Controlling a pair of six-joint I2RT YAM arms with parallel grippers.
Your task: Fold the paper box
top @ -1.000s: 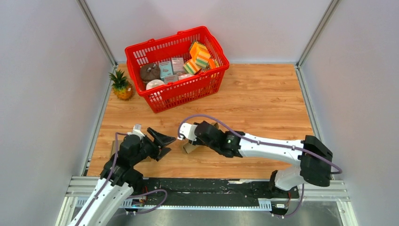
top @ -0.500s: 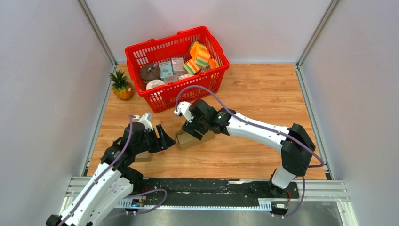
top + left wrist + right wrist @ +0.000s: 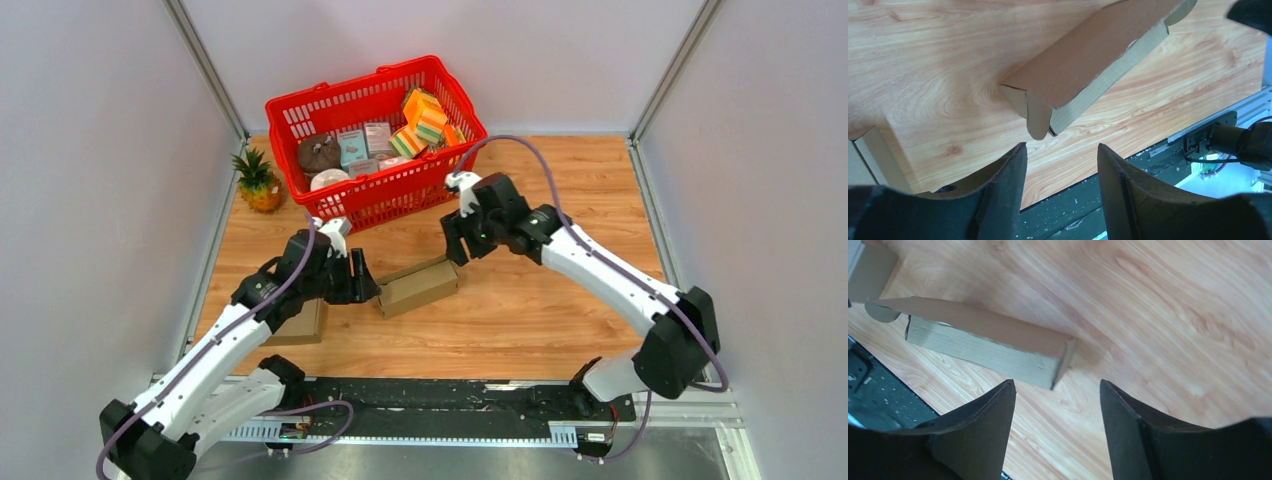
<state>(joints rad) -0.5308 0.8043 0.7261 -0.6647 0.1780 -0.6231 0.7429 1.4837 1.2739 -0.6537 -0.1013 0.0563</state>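
Observation:
The brown paper box (image 3: 420, 285) lies closed on the wooden table, long side running left to right. In the left wrist view the box (image 3: 1088, 60) shows a rounded flap sticking out at its near corner. My left gripper (image 3: 362, 283) is open at the box's left end, just short of it, and the left gripper (image 3: 1060, 147) holds nothing. My right gripper (image 3: 455, 245) hovers open above and behind the box's right end. In the right wrist view the box (image 3: 988, 342) lies ahead of the empty right gripper (image 3: 1057, 382).
A red basket (image 3: 400, 190) full of small goods stands at the back, with a toy pineapple (image 3: 258, 180) to its left. A second piece of cardboard (image 3: 300, 322) lies under my left arm. The black rail (image 3: 450, 400) runs along the near edge.
My right gripper has let go of the box and pulled up and back to the right. My left arm has reached forward to the box's left end. The box now lies flat.

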